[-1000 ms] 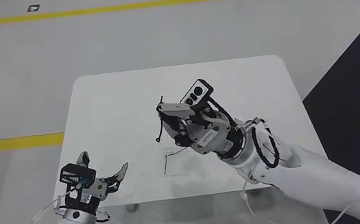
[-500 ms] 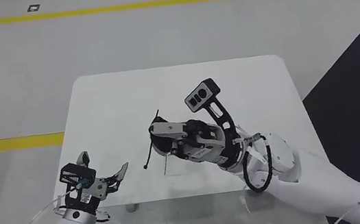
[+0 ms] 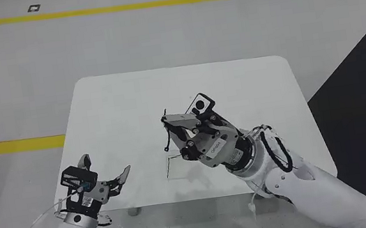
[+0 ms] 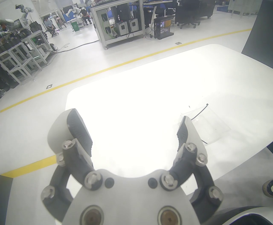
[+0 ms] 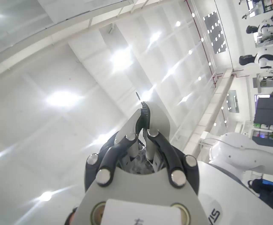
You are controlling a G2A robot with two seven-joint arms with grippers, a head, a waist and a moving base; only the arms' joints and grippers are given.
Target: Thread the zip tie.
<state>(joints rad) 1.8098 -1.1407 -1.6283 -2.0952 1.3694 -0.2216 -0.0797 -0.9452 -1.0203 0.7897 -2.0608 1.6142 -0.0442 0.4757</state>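
My right gripper (image 3: 171,122) hovers over the middle of the white table (image 3: 118,102), shut on a thin black zip tie (image 3: 165,136) that hangs down from its fingers. In the right wrist view the gripper (image 5: 144,107) points up at the ceiling, and the zip tie's tip (image 5: 138,95) pokes out past the shut fingertips. My left gripper (image 3: 105,173) sits open at the table's front left edge, well apart from the tie. Its fingers (image 4: 79,127) hold nothing. Another thin black strip (image 4: 199,112) lies at a clear sheet on the table.
The clear plastic sheet (image 4: 210,125) lies flat near the table's front edge (image 3: 168,167), below my right gripper. A yellow floor line (image 3: 153,5) runs behind the table. Racks and workbenches (image 4: 119,19) stand far off.
My right gripper dipped left and toward the table's front with the zip tie, then swung back up and turned at the wrist. The left arm has not moved.
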